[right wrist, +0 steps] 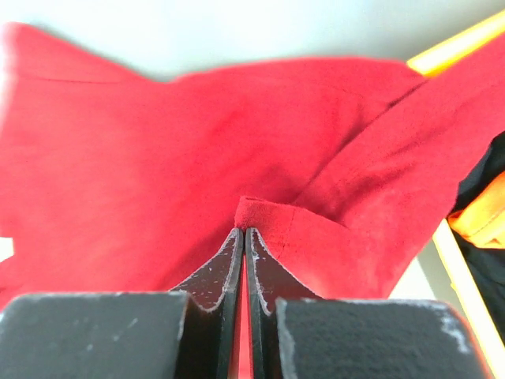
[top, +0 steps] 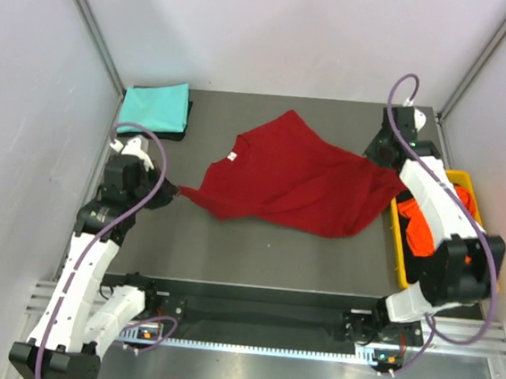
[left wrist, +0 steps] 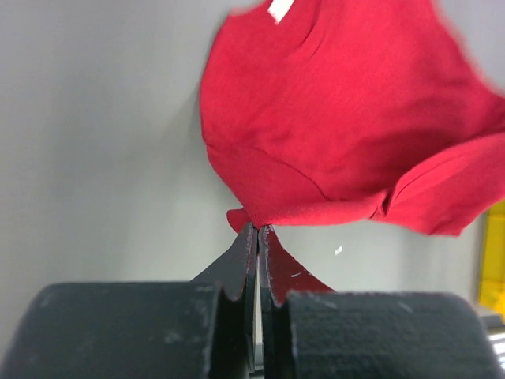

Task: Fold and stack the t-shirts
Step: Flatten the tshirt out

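The dark red t-shirt (top: 299, 180) is stretched across the middle of the dark table (top: 229, 250), its white neck label facing up. My left gripper (top: 174, 193) is shut on the shirt's left tip (left wrist: 246, 215). My right gripper (top: 383, 157) is shut on a fold at the shirt's right edge (right wrist: 264, 213). The teal t-shirt (top: 155, 107) lies folded at the far left corner on top of a folded black one (top: 186, 120). The orange t-shirt (top: 420, 228) and a black one (right wrist: 485, 189) lie in the yellow bin (top: 400, 248).
The yellow bin stands along the table's right edge, close beside my right arm. White walls and metal frame posts enclose the table on the left, back and right.
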`<action>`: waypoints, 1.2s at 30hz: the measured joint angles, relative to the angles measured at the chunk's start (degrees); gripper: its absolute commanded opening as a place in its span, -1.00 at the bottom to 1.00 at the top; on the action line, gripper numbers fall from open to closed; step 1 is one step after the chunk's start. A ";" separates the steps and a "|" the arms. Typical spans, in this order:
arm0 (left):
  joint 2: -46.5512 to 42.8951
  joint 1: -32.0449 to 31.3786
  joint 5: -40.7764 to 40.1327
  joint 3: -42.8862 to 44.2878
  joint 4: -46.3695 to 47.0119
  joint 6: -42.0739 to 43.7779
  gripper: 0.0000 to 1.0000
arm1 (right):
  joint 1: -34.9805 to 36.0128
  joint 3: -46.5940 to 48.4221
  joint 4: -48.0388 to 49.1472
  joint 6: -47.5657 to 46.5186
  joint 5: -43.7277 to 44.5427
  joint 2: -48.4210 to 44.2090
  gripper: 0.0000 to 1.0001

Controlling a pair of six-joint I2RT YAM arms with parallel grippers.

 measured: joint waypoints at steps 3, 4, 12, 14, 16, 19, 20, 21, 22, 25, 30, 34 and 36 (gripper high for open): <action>3.56 0.00 -0.70 7.58 -0.11 -0.70 -1.00 | 0.02 0.31 -0.20 -2.16 -2.67 -6.69 -1.00; 4.76 0.00 -0.87 10.38 -0.09 -0.76 -1.00 | 0.02 0.79 -0.39 -2.71 -3.52 -8.46 -1.00; 12.44 0.00 -3.30 41.27 -0.31 -3.15 -1.00 | 0.09 10.82 -1.92 -4.44 -12.63 -24.85 -1.00; 12.94 0.00 -2.84 48.98 -1.62 -4.33 -1.00 | 0.09 12.41 -2.67 -4.02 -13.94 -30.32 -1.00; 12.63 0.00 -2.14 56.06 -2.67 -5.62 -1.00 | 0.09 13.84 -3.96 -3.41 -14.75 -36.65 -1.00; 10.86 0.00 -1.49 65.68 -4.96 -7.30 -1.00 | 0.09 14.97 -5.79 -1.84 -15.32 -45.20 -1.00; 10.08 0.00 -1.31 67.95 -5.33 -7.82 -1.00 | 0.09 15.43 -6.91 -1.11 -15.45 -48.30 -1.00; 8.70 0.00 -0.96 69.61 -5.60 -8.44 -1.00 | 0.09 15.87 -7.85 -0.42 -15.67 -50.58 -1.00; 7.17 0.00 -0.63 70.40 -5.77 -8.85 -1.00 | 0.09 16.26 -8.76 0.13 -16.00 -52.65 -1.00; 1.46 0.00 0.70 70.82 -6.51 -10.12 -1.00 | 0.09 16.70 -11.41 1.60 -16.70 -56.41 -1.00; -5.97 0.00 3.93 55.95 -4.96 -10.21 -1.00 | 0.09 8.57 -13.07 2.62 -16.92 -57.42 -1.00; -5.70 0.00 6.62 34.45 -3.41 -10.62 -1.00 | 0.09 -3.96 -11.80 3.10 -19.69 -56.17 -1.00; -3.58 -0.02 7.28 25.40 -2.71 -10.71 -1.00 | 0.09 -10.95 -8.39 3.19 -21.11 -54.62 -1.00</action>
